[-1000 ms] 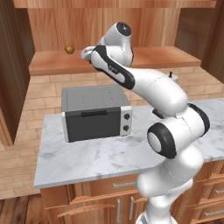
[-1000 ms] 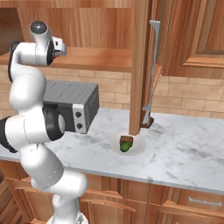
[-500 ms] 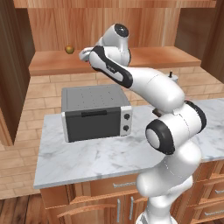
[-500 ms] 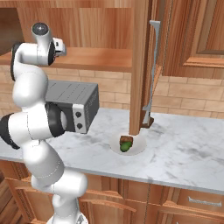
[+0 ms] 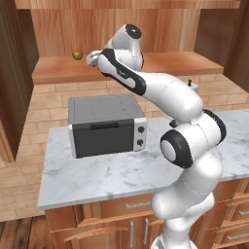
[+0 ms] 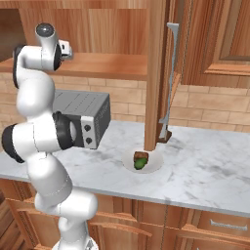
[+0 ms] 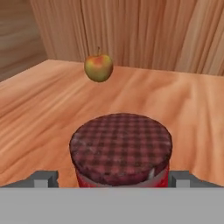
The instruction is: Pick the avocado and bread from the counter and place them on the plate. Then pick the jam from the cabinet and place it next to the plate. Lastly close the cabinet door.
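tool (image 7: 118, 178): open, one tip each side of the jam (image 7: 120, 151)
jam: on cabinet (image 7: 183, 109) shelf
plate (image 6: 155, 165): holds avocado (image 6: 139, 164), bread (image 6: 141, 156)

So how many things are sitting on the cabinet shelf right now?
2: the jam sits nearest, between the open tool's tips, and an apple stands farther back near the cabinet's rear wall. More may be hidden.

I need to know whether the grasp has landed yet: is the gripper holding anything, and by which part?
Nothing is held yet. The gripper stands open with a finger on each side of the jam jar's body, below the lid, not clamped.
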Robot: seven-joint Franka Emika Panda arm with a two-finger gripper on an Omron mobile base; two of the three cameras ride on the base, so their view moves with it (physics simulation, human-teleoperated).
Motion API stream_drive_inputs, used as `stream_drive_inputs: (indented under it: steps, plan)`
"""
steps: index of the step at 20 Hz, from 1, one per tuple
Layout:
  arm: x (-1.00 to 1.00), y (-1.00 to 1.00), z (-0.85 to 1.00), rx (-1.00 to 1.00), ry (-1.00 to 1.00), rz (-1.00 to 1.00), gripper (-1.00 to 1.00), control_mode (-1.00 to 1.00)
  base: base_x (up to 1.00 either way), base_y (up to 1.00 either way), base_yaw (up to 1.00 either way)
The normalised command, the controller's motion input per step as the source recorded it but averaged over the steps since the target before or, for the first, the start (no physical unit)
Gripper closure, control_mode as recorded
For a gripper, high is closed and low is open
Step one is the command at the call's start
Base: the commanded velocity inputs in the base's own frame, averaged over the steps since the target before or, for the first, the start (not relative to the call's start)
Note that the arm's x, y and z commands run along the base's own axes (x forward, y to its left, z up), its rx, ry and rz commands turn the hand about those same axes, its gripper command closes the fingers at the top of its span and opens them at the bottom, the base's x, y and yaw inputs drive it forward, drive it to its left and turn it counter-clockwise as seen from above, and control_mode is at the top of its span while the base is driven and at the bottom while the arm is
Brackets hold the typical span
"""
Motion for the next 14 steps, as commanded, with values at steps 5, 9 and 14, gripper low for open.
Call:
stream_drive_inputs:
  steps: [5, 9, 14]
  plan:
    - [-0.01, 0.07, 0.0, -0.02, 0.0, 0.0, 1.0, -1.0, 0.0, 0.0, 0.0]
    - [-0.24, -0.1, 0.0, 0.0, 0.0, 0.0, 1.0, -1.0, 0.0, 0.0, 0.0]
    - [-0.56, -0.13, 0.0, 0.0, -0.01, 0.0, 1.0, -1.0, 0.0, 0.0, 0.0]
